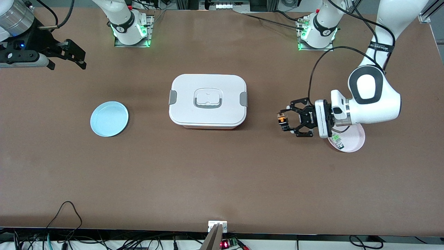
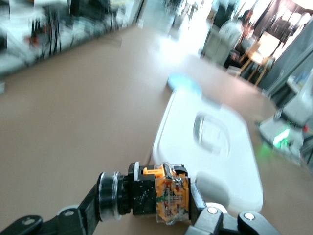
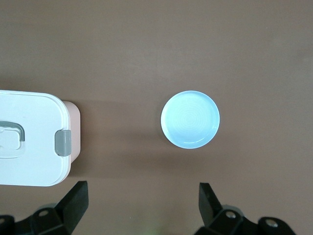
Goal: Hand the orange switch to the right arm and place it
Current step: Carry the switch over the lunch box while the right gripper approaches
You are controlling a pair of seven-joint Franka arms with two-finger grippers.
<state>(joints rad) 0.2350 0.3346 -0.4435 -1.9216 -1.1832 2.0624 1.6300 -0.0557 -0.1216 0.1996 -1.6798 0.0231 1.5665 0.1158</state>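
My left gripper (image 1: 285, 121) is shut on the orange switch (image 1: 283, 120) and holds it sideways over the bare table between the white box and the pink plate. In the left wrist view the switch (image 2: 157, 196) shows its black body and orange markings, clamped between the fingers of the left gripper (image 2: 146, 199). My right gripper (image 1: 69, 59) is open and empty, up in the air at the right arm's end of the table. In the right wrist view the right gripper (image 3: 143, 201) hangs over bare table beside the blue plate (image 3: 190, 119).
A white lidded box (image 1: 208, 100) stands mid-table. It also shows in the left wrist view (image 2: 210, 147) and the right wrist view (image 3: 29, 139). A blue plate (image 1: 109, 118) lies toward the right arm's end. A pink plate (image 1: 353, 140) holding a small green part (image 1: 336, 140) lies under the left wrist.
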